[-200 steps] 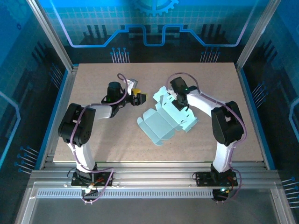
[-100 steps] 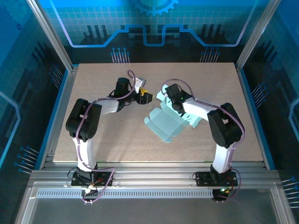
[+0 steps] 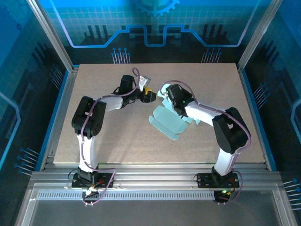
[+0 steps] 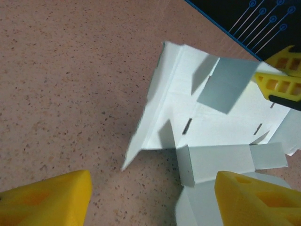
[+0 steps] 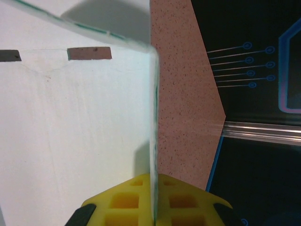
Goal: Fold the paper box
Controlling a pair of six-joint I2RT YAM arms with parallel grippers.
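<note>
The paper box (image 3: 165, 120) is a pale mint die-cut sheet with flaps, lying part lifted at the table's middle. My right gripper (image 3: 172, 100) is shut on its far edge; in the right wrist view the yellow fingers (image 5: 122, 202) pinch a thin upright panel (image 5: 75, 122) edge-on. My left gripper (image 3: 149, 97) hovers just left of the sheet, open. In the left wrist view its yellow fingertips (image 4: 47, 200) straddle bare table, and a raised flap (image 4: 155, 108) of the box lies just ahead. A folded tab (image 4: 211, 162) sits close to the right-hand fingertip.
The brown speckled table (image 3: 108, 136) runs wide to the left and front of the sheet. Metal frame rails (image 3: 150, 179) border the near edge, and blue enclosure walls (image 3: 263, 28) stand around. The right gripper's yellow finger (image 4: 282, 82) shows behind the sheet.
My left gripper has swung right, up to the sheet's left edge. My right gripper has lifted its edge higher, and the sheet has bunched up and tilted.
</note>
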